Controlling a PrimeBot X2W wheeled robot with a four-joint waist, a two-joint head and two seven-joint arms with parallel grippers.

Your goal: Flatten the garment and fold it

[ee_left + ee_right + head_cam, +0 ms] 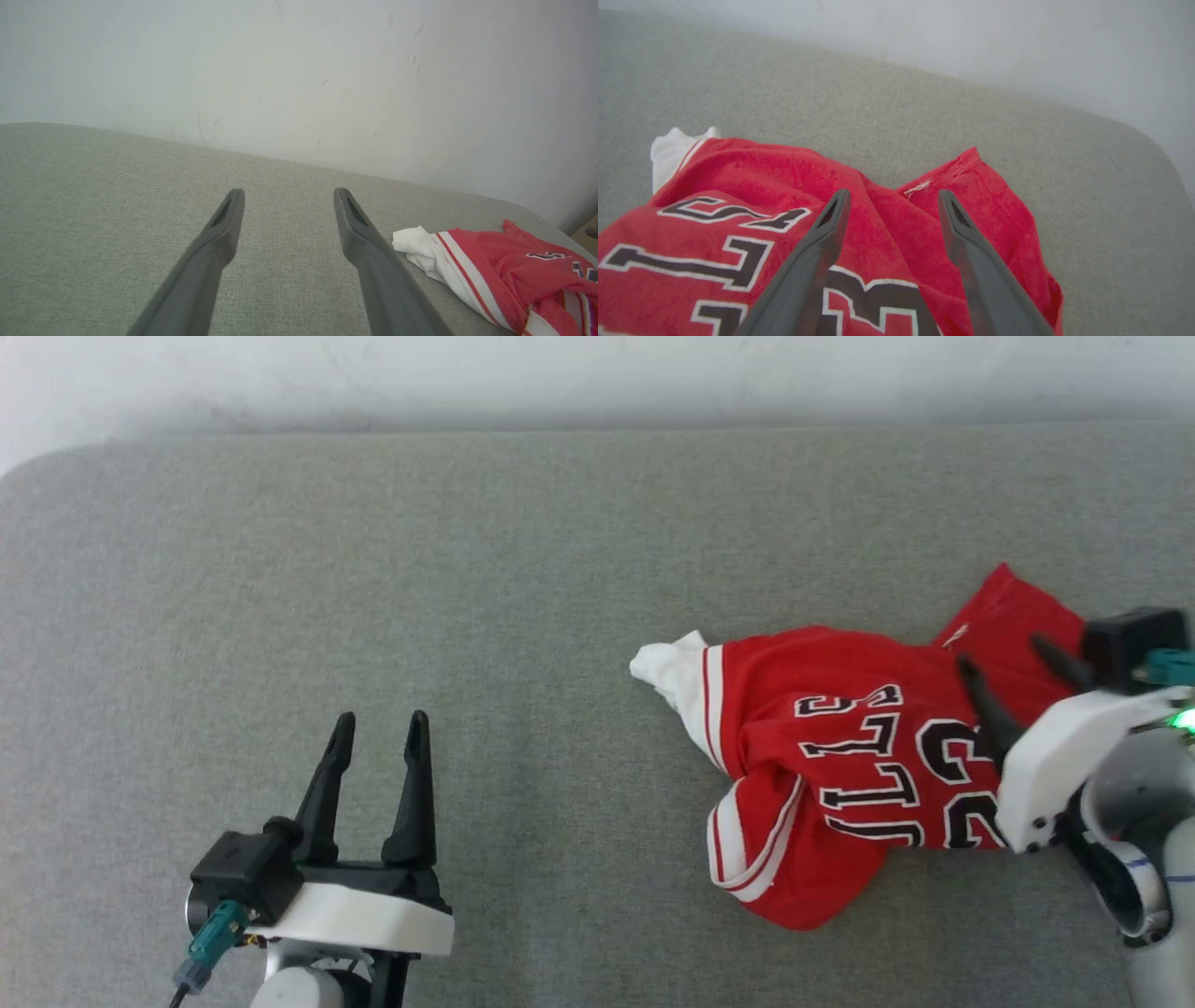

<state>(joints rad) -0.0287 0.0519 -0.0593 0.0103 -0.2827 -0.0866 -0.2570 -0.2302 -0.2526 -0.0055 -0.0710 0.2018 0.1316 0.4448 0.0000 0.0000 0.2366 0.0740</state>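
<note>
Looking across the head view from the left, I see my left gripper (379,721) at the lower left of the frame, its two dark fingers spread wide and holding nothing, above the grey fabric surface (523,569). In the left wrist view those fingers (219,233) stand well apart over bare grey cloth, and the garment (504,266) sits at the lower right edge. Back in the head view, the garment (775,784) lies bunched right of centre, its white sleeve (667,672) pointing left and its black lettering (868,756) face up. At the far right my right gripper (999,651) hangs over the garment's right part, spread wide, gripping nothing that I can see. The right wrist view puts its fingers (817,252) apart above a red fold.
</note>
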